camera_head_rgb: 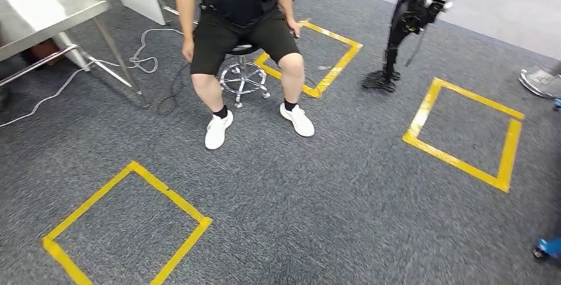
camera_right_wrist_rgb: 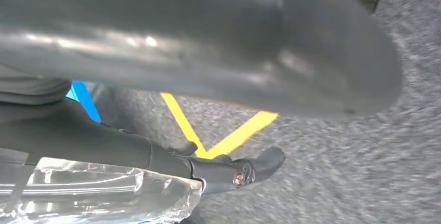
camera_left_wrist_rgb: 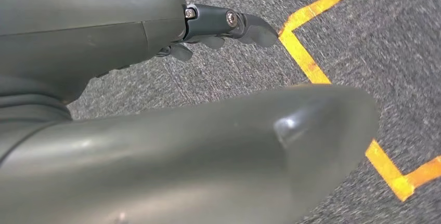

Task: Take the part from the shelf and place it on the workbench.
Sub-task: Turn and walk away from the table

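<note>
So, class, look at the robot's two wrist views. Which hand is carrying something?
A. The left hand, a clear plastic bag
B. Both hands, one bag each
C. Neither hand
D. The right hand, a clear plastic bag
C: in the right wrist view the right hand is open with clear plastic film stuck on its back, and the left hand has nothing in it.

Grey carpet (camera_head_rgb: 344,186) covers the floor, marked with yellow tape squares (camera_head_rgb: 126,229) at seven, three and twelve o'clock. A steel table (camera_head_rgb: 40,7) stands at ten o'clock, cables (camera_head_rgb: 142,57) trailing beside it.
</note>
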`<state>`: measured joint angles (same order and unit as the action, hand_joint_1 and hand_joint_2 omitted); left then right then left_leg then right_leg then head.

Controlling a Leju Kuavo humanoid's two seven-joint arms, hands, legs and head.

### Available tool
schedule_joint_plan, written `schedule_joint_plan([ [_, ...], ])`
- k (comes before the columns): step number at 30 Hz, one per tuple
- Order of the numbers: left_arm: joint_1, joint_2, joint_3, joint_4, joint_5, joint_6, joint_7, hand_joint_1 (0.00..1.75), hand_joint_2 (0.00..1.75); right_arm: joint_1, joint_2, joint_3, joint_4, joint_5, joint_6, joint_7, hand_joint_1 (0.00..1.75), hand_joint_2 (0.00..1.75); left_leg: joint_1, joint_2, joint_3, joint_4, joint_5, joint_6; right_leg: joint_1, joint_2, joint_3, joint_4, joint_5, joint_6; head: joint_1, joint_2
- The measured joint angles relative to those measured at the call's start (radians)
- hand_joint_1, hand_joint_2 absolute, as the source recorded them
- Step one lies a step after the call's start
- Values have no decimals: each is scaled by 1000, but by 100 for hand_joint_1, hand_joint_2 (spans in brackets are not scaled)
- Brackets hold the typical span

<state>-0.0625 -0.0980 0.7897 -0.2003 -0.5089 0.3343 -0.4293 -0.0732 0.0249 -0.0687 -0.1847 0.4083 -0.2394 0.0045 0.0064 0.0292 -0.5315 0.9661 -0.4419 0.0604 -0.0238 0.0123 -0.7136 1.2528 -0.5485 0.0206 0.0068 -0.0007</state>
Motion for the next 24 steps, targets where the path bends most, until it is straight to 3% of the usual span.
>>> schedule_joint_plan([
  [1,0,0,0,0,0,0,0,0,0,1,0,0,0,0,0,0,0,0,-2,14,-4,0,2,-1,0,-4,0,15,-4,5,0,0],
  [2,0,-1,0,0,0,0,0,0,0,3,-1,0,0,1,0,0,0,0,-4,28,-7,1,4,-2,0,-8,23,-12,5,12,0,0],
  [3,0,-1,0,0,0,0,0,0,0,4,-2,0,0,1,0,0,0,0,-5,40,-9,1,6,-4,0,-17,63,-72,23,19,0,0],
  [4,-1,-2,0,0,0,0,0,0,0,3,-2,0,0,3,0,0,0,0,-7,53,-9,2,7,-6,3,-46,118,-153,41,22,0,0],
  [5,-1,-2,0,0,0,0,0,0,0,0,-2,0,-1,5,0,0,0,0,-11,65,-9,5,6,-11,7,-76,163,-224,57,20,1,0],
  [7,-2,-2,0,0,-1,1,0,0,0,-6,-2,0,-1,9,0,0,0,0,-18,90,-6,11,3,-20,15,-111,207,-298,71,7,-1,0],
  [9,-5,-2,0,0,-2,1,-1,0,0,-7,-2,0,-1,11,0,1,0,0,-16,107,-5,14,0,-31,12,-86,205,-303,80,-7,-4,0],
  [11,-6,-2,0,0,-3,2,-2,0,0,-5,-2,0,-1,11,0,4,0,0,-8,63,-17,49,-30,-46,3,-62,205,-305,91,-24,-5,0],
  [13,-3,-2,0,1,-4,5,-2,0,0,-7,-1,0,-1,13,0,6,0,0,-1,-6,-61,159,-105,-57,1,-37,199,-305,102,-39,-7,0],
  [15,2,-2,0,1,-5,9,-1,0,0,-8,-1,-1,-1,15,0,7,0,0,4,-28,-115,288,-166,-60,6,-7,190,-304,109,-45,-7,0],
  [16,3,-2,0,2,-6,11,-1,0,0,-7,-1,-1,-1,15,0,8,0,0,6,-30,-125,315,-169,-61,7,9,187,-303,111,-45,-7,0],
  [17,3,-2,0,2,-6,12,-1,0,0,-5,-1,-1,-1,16,0,9,0,0,7,-32,-117,302,-150,-60,8,25,186,-301,113,-43,-7,0],
  [18,3,-2,0,2,-7,12,0,0,0,-3,-1,-2,-1,17,0,10,0,0,10,-37,-90,251,-116,-59,8,40,186,-299,113,-42,-8,0],
  [20,3,-1,0,2,-9,13,0,0,0,-3,1,-4,-1,18,0,11,0,0,15,-84,-22,112,-49,-52,10,66,183,-293,115,-38,-7,0],
  [22,3,0,1,2,-11,13,0,0,0,-7,2,-6,-1,18,0,11,0,0,16,-119,9,39,-30,-44,12,89,170,-289,120,-27,-7,0],
  [24,2,0,1,2,-11,13,-1,0,0,-7,3,-7,-1,18,0,11,0,0,11,-103,8,27,-27,-34,11,110,153,-290,129,-11,-7,0],
])
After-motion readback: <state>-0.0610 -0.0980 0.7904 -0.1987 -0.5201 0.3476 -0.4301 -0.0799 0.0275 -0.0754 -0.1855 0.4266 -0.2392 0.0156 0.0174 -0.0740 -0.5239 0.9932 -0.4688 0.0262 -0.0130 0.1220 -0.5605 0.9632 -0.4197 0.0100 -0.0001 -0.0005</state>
